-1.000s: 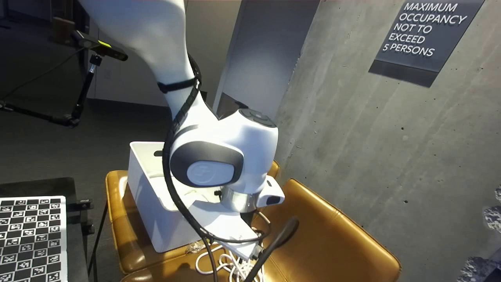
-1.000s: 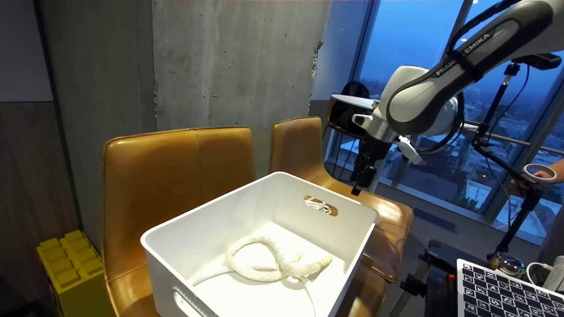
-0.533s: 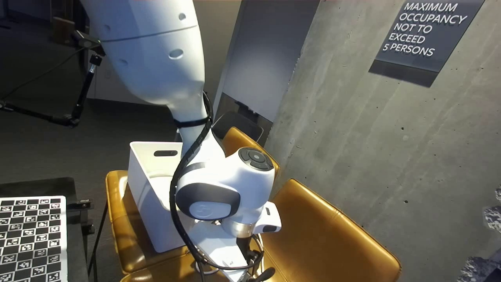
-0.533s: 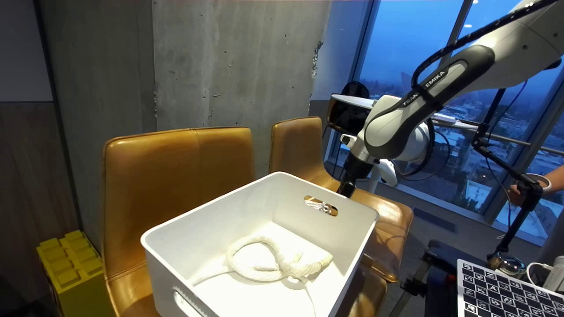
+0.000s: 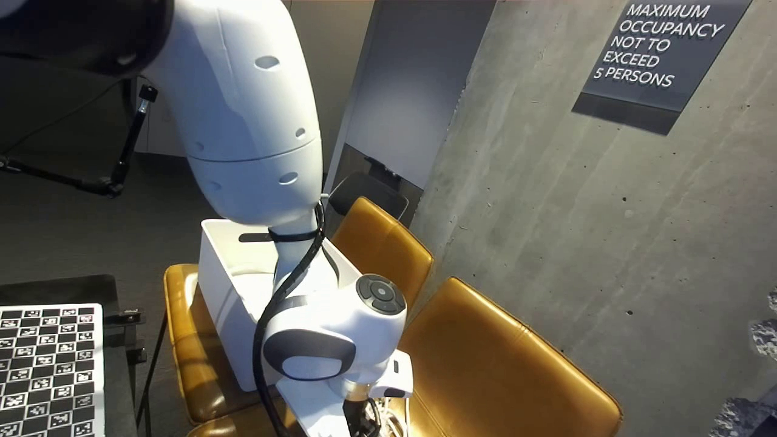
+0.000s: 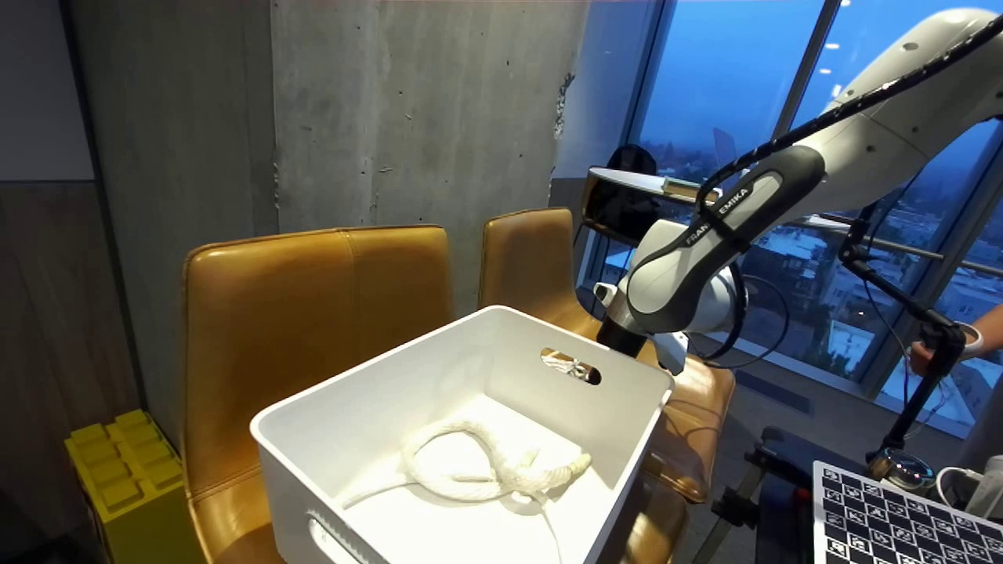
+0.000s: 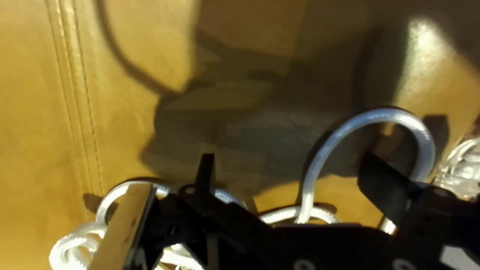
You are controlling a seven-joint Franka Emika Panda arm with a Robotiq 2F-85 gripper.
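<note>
Maybe the cord (image 7: 314,168) could catch the gripper (image 7: 288,167), because at lower right of the wrist view it loops behind one of the spread fingers (image 7: 382,178).

The bin floor (image 6: 439,531) glares — wrist view's blurry.

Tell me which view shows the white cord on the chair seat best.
The wrist view: loops of the white cord show large there, though the gripper covers part. The exterior views show only scraps: strands beside the gripper, or a bit through the handle slot of the white bin.
</note>
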